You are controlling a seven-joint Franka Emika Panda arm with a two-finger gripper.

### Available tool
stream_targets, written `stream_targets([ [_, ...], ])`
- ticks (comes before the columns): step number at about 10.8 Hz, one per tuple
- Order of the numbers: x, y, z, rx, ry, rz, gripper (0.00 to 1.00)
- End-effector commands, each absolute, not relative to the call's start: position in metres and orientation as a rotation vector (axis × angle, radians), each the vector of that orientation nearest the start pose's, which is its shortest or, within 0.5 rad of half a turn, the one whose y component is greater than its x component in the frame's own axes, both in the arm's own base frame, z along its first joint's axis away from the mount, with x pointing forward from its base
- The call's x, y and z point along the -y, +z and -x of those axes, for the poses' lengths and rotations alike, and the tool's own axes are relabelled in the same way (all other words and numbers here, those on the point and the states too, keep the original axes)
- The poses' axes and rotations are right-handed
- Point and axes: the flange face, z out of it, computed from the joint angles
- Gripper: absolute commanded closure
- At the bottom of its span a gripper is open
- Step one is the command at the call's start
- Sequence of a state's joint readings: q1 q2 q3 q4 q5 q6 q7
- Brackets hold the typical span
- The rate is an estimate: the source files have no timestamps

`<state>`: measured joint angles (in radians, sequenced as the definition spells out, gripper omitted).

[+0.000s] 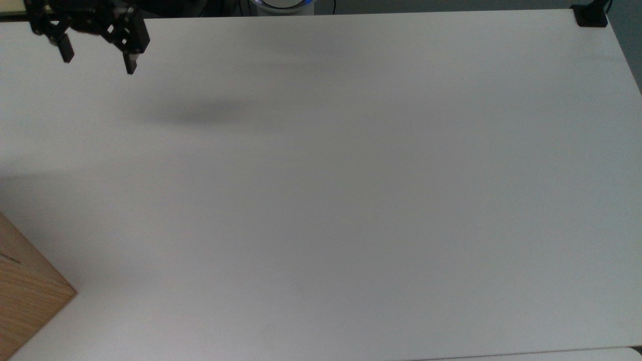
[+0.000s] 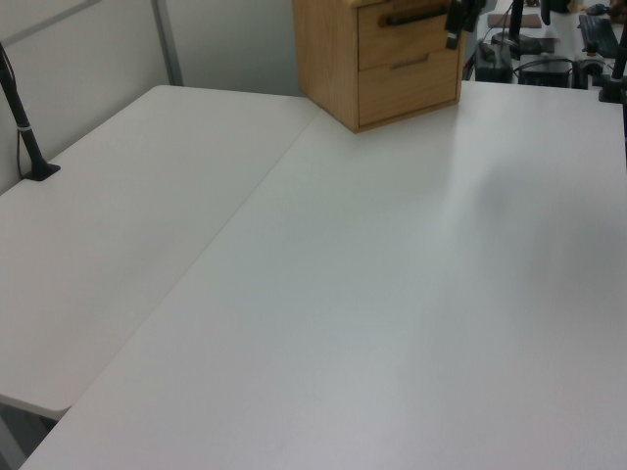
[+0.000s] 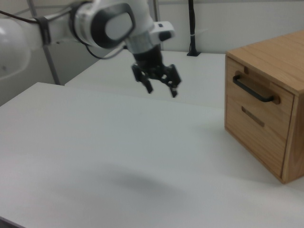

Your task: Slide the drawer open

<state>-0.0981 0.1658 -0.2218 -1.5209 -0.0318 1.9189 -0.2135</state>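
gripper: (image 3: 161, 89) upper middle of the right view, hanging above the table (image 3: 95, 142), fingers spread wide, nothing in them; in the top view it sat in the upper left corner (image 1: 96, 61)
arm: (image 3: 104, 21) white, came in from the upper left of the right view
drawer: (image 3: 254, 92) upper of two fronts on the cabinet (image 3: 285, 57), right edge of the right view; looked fully shut, front flush with the body
handle: (image 3: 254, 90) thin black bar across the drawer front, standing off the wood; in the left view it was at top centre (image 2: 416, 17)
gap: gripper well apart from the handle, bare table between
step: approach, judged; no contact yet, task barely started
how to do it well: bring the fingertips level with the bar, straddle it near its middle, close firmly, then pull straight out along the slide line, square to the front
risk: off-centre grip or angled pull could bind the drawer or drag the cabinet, which looked loose on the table
lower front: (image 3: 251, 116) small dark slot, not the target; keep the fingers above it
clamp: (image 1: 591, 19) black, upper right corner of the top view, out of the way
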Motion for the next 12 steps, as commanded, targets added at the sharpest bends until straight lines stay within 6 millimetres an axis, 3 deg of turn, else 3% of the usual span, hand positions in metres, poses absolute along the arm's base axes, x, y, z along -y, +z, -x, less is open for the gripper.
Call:
stream_targets([
  [1,0.238,0.576,-0.62,0.471,-0.502,3.334,0.0],
  [4,0.289,0.577,-0.624,0.906,-0.684,3.41,0.0],
  [7,0.329,0.544,-0.644,1.071,-0.935,3.517,0.0],
  [8,0.333,0.522,-0.656,1.11,-1.0,3.536,0.0],
  [9,0.336,0.514,-0.668,1.163,-1.037,3.547,0.05],
  [12,0.335,0.514,-0.684,1.416,-0.996,3.529,0.22],
])
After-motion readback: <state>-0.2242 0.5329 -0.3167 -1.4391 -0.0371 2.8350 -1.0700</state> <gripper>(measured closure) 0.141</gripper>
